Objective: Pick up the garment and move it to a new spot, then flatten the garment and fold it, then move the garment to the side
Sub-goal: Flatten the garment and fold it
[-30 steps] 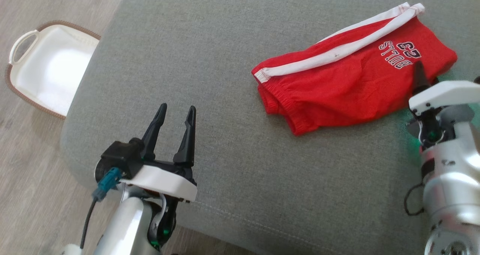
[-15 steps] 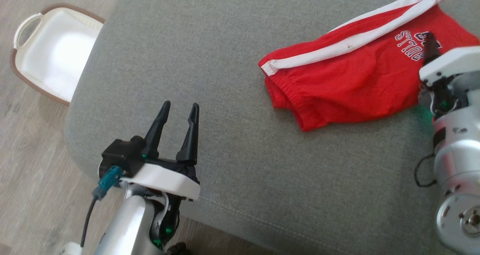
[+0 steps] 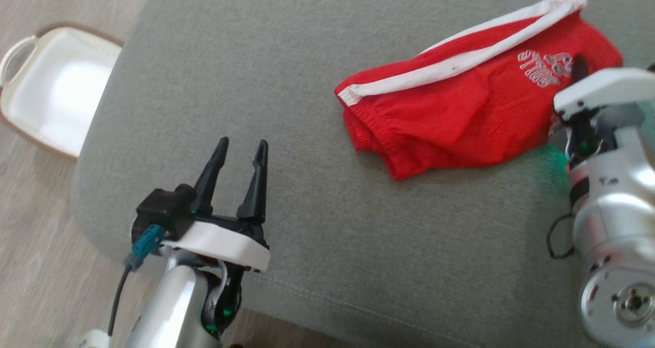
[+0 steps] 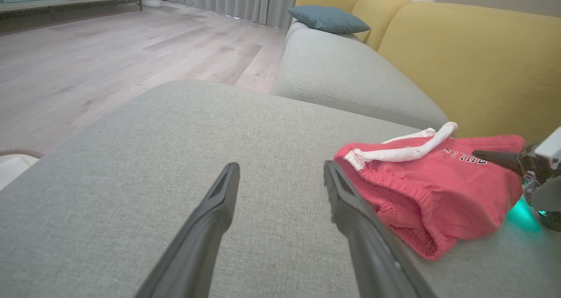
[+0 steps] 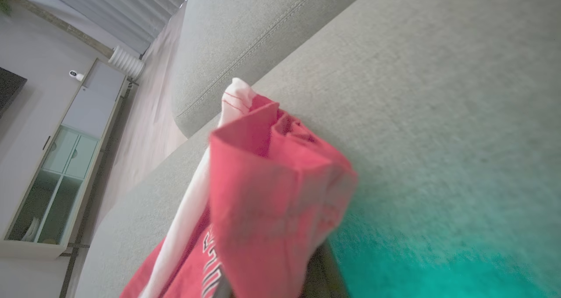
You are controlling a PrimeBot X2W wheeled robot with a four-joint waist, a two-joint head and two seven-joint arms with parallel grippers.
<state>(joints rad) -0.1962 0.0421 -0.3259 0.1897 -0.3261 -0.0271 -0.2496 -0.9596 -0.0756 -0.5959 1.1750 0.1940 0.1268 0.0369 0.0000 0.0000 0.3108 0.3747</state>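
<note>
The garment is a pair of red shorts with a white side stripe and white lettering. It lies crumpled at the far right of the grey sofa cushion. My right gripper sits on the shorts' right end by the lettering, shut on the fabric. In the right wrist view the red cloth bunches up over the fingers and hides them. My left gripper hovers open and empty near the cushion's front left, well apart from the shorts. In the left wrist view, the right gripper rests on the cloth.
A white basket with a brown rim stands on the wooden floor left of the cushion. A yellow backrest rises behind the shorts, with a blue pillow farther along the sofa. Bare grey cushion and most of the shorts lie between my two grippers.
My right gripper has gone from open to shut on the shorts' right end, and the cloth there has bunched up. The head camera shifted a little. The left gripper is unchanged.
</note>
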